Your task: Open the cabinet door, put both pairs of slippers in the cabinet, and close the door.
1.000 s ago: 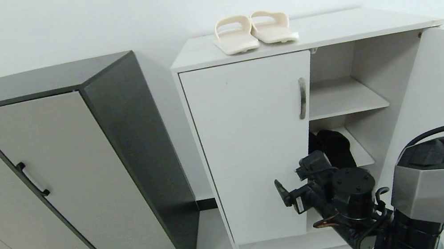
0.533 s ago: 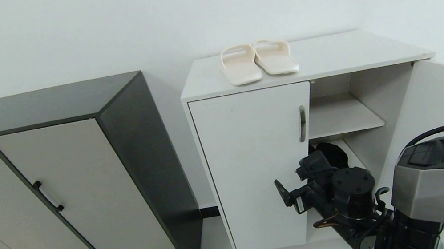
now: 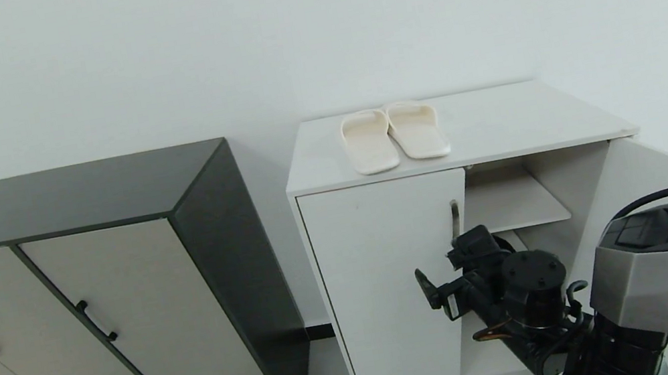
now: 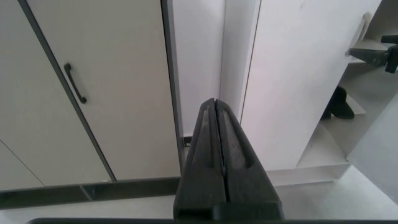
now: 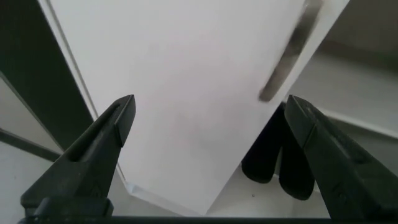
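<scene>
The cream slippers [image 3: 394, 135] lie side by side on top of the white cabinet [image 3: 520, 122], toes toward the wall, near the front edge above the left door [image 3: 391, 286]. The black slippers [image 5: 280, 160] are inside, on the lower shelf behind the edge of that shut door. The cabinet's right door [image 3: 642, 183] is swung wide open. By this layout, the job looks about half done: one pair is stowed, the cream pair is not yet stowed, and the door is not yet closed.

The right claw [image 5: 210, 106] hangs low in front of the left door, just beside its handle [image 3: 453, 220]. Its fingers are spread wide and hold nothing. The left claw [image 4: 214, 107] has its fingers pressed together, empty, and points at the gap between the two cabinets.

The next move probably calls for raising the right claw from shelf height to the cabinet top. It would then close on the cream pair and carry it down through the open right half.

The upper shelf [image 3: 513, 205] looks bare and may be the easier spot. The open right door stands close to the right arm and could be knocked on the way up. The shut left door blocks a straight drop from where the cream pair sits.

A dark cabinet [image 3: 228, 246] with pale doors stands just left of the white one.
</scene>
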### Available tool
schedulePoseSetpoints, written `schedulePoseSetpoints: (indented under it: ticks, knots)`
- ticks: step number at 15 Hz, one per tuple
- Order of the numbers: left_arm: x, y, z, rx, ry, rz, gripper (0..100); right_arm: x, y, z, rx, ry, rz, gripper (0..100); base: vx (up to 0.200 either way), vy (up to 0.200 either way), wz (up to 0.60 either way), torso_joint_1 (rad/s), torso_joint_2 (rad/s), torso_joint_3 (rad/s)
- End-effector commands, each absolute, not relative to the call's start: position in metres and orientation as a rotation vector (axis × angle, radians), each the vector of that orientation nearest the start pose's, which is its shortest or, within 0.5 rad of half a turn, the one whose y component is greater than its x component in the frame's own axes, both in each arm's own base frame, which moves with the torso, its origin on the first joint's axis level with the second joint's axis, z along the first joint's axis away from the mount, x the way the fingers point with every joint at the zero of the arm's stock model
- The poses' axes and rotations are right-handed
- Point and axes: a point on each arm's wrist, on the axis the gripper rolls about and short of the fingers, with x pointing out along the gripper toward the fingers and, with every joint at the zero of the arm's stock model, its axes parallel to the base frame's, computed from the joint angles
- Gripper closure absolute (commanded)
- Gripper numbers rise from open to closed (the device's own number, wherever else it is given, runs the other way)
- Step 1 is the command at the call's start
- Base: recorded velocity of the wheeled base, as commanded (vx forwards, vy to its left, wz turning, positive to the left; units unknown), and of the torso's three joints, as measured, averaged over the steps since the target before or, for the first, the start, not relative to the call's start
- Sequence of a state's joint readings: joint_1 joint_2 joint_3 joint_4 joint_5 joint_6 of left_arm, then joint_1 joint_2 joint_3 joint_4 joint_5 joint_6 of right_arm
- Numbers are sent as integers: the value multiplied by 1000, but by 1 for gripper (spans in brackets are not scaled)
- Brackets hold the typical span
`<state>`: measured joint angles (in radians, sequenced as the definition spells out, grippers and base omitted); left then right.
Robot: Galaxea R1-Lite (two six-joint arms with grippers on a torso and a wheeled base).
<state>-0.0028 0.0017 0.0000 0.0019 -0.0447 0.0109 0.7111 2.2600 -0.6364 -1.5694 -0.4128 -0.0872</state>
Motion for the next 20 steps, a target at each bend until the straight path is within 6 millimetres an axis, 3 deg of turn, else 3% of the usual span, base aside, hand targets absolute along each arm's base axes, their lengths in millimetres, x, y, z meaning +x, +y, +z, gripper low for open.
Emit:
schedulePoseSetpoints:
  ticks: [1, 7, 11, 15, 16, 20]
  knots:
    - [-23, -1, 75, 11, 4, -48, 100, 276, 226, 48, -115, 31, 301, 0, 0, 0, 0, 207, -525, -325]
    - [-23, -1, 75, 11, 4, -48, 100, 275, 226, 45, -149, 39, 307, 0, 0, 0, 0, 224, -538, -308]
    - [-23, -1, 75, 11, 4, -46, 100, 276, 230, 42, -241, 24, 322, 0, 0, 0, 0, 58, -133, -74]
    - [-23, -1, 75, 14, 4, -48, 100, 270, 238, 105, -221, -10, 262, 0, 0, 0, 0, 0, 0, 0]
    - [-23, -1, 75, 17, 4, -51, 100, 270, 245, 130, -180, 1, 271, 0, 0, 0, 0, 0, 0, 0]
    - [-23, -1, 75, 17, 4, -51, 100, 284, 258, 184, -47, 126, 174, 0, 0, 0, 0, 0, 0, 0]
